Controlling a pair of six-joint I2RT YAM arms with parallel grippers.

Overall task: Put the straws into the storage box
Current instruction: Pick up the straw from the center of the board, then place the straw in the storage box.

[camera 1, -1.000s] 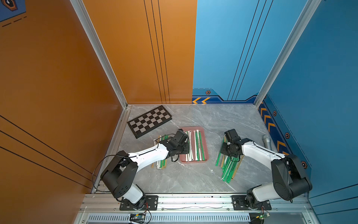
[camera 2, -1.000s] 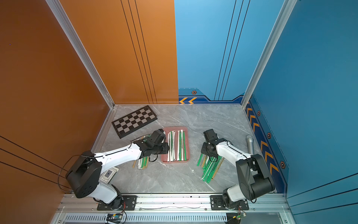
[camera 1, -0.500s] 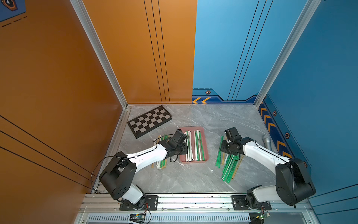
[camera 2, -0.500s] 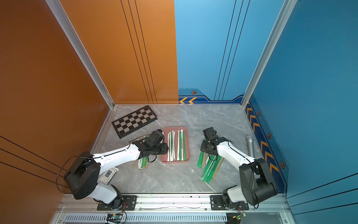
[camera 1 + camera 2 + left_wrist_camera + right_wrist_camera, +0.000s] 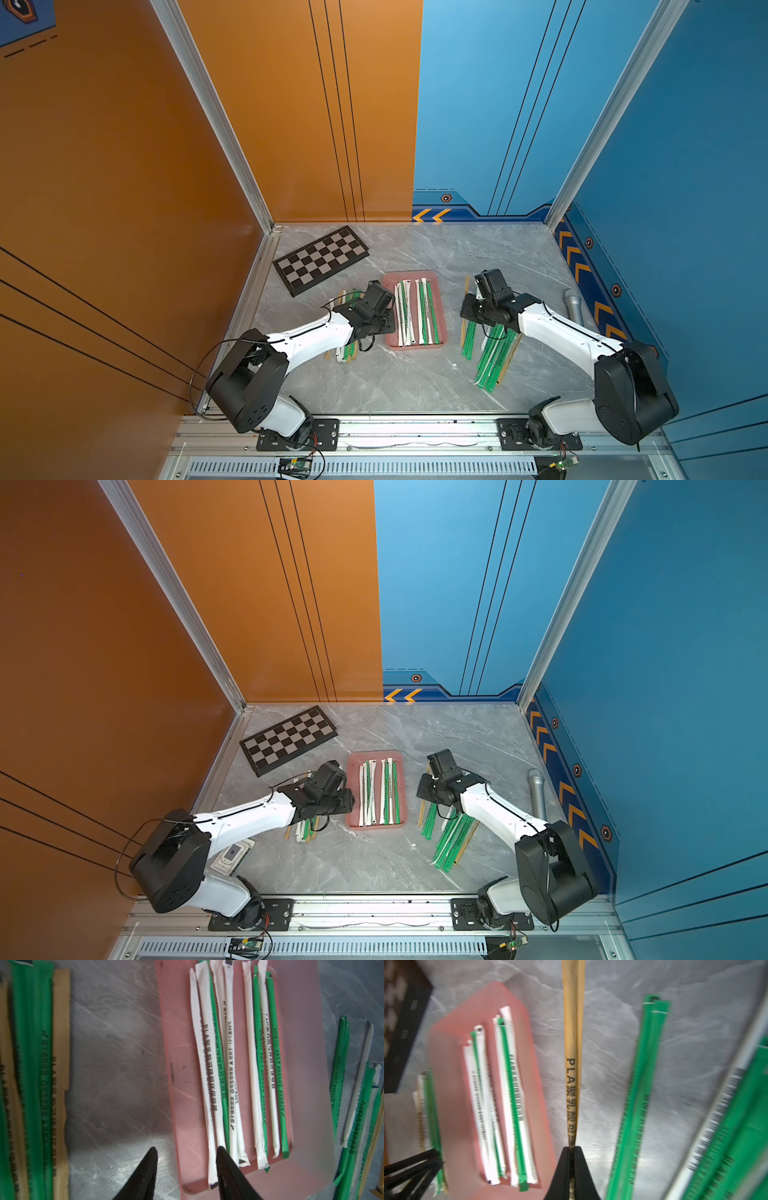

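Several straws (image 5: pixel 415 311), white and green, are lying side by side lengthwise inside the pink storage box (image 5: pixel 415 345), which is sitting near the middle of the grey marbled tabletop (image 5: pixel 395 382). More straws are lying loose on the tabletop: a small bundle (image 5: pixel 349 353) just beside the box on the left arm's side, partly hidden under that arm, and a larger green spread (image 5: pixel 494 353) on the right arm's side.

The left pincer (image 5: pixel 186 1148) is hovering over the box's left edge. Its fingers are standing apart, with nothing between them.

The right pincer (image 5: pixel 572 1148) is clamping a tan straw (image 5: pixel 572 1043), fingers pressed together on it. That straw is pointing away from the arm, between the box and the green spread.

A chequered board (image 5: pixel 320 259) is lying towards the far left corner, and a grey cylinder (image 5: pixel 573 305) is resting by the right wall.
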